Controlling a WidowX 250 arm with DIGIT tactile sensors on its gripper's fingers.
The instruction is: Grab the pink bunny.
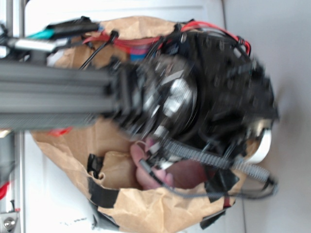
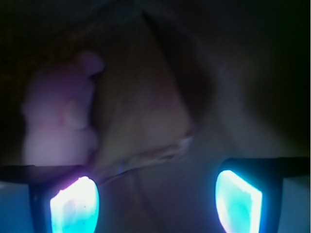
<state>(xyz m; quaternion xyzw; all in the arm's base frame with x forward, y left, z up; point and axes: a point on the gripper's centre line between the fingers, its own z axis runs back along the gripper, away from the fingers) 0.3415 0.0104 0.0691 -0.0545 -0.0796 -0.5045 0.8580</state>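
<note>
The pink bunny (image 2: 58, 116) is a pale, blurred plush shape lying against the brown paper wall at the left of the wrist view. My gripper (image 2: 155, 204) is open, with two glowing cyan pads (image 2: 75, 206) wide apart and nothing between them. The bunny lies beyond and just above the left pad, apart from it. In the exterior view the black arm (image 1: 214, 87) reaches into the paper bag and hides most of the gripper. A pink shape that looks like the bunny (image 1: 140, 158) shows under it.
The brown paper bag (image 1: 146, 204), patched with black tape, surrounds the gripper, and a paper fold (image 2: 146, 116) rises in the middle of the wrist view. A grey metal rail (image 1: 48, 97) crosses the left. Cables and a white ribbon cable lie at the right.
</note>
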